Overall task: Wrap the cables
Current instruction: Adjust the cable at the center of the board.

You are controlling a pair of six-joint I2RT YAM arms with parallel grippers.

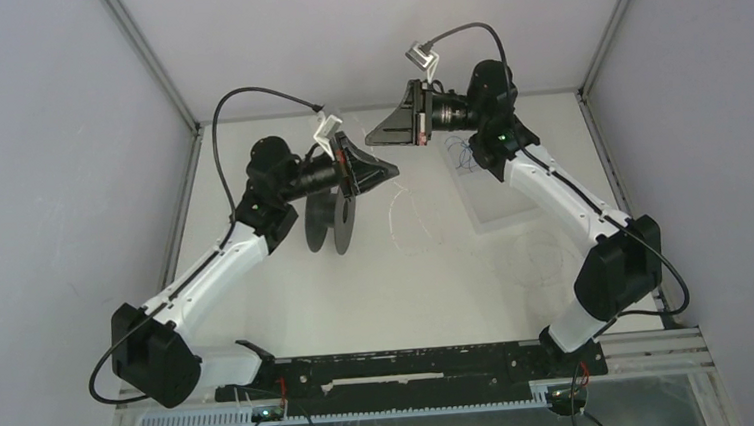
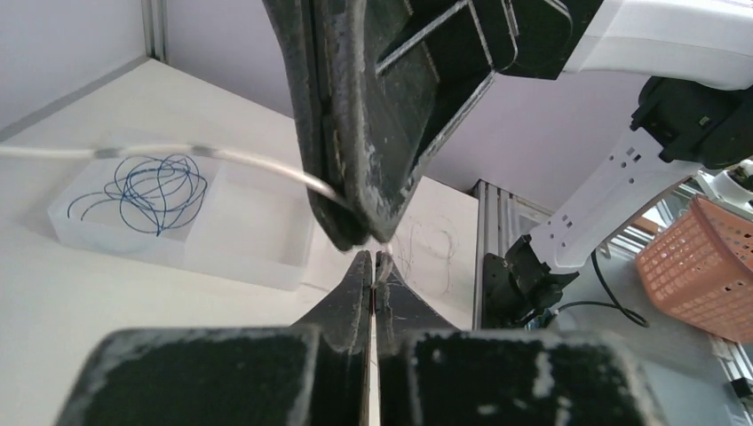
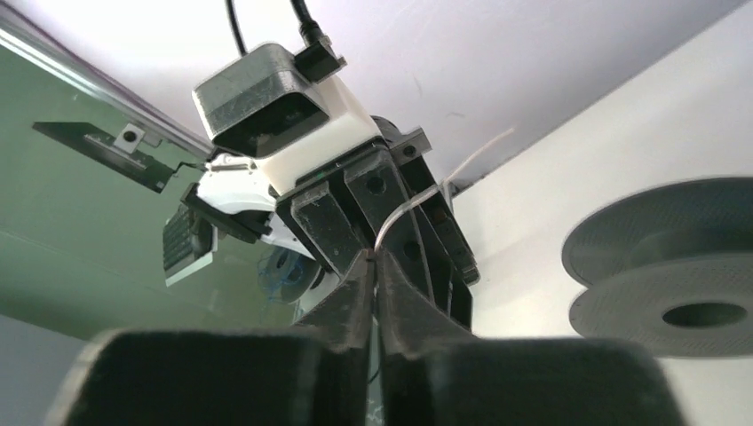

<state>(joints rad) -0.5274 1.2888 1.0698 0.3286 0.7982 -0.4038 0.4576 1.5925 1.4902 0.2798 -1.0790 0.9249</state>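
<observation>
Closest to my wrist cameras are my own black fingers. My right gripper (image 3: 374, 263) has its two fingers pressed together. The thin white cable (image 2: 240, 160) runs right into their tips, so it is pinched there. My left gripper (image 2: 371, 266) has its fingers pressed together too, but I cannot tell if any cable sits between them. The two grippers meet tip to tip, almost touching, up in the air over the bench (image 1: 409, 301).

From the pinch the cable goes off through the air. In my left wrist view it crosses in front of the clear tray (image 2: 115, 241). More of it lies in faint loose loops on the middle of the bench, below the grippers. They are very thin and hard to see from above.

Under my left arm the black spool (image 1: 342, 225) seems to stand on its edge, just beside those loops. The clear tray lies on the right side of the bench, under my right arm. A tangle of blue wire (image 2: 146, 185) lies in one half of it.

The widest open stretch of bench is in the middle, between my arms and toward my bases. Grey walls (image 1: 51, 196) close in the left, right and far edges. An orange basket (image 2: 710, 266) sits off past the bench edge.
</observation>
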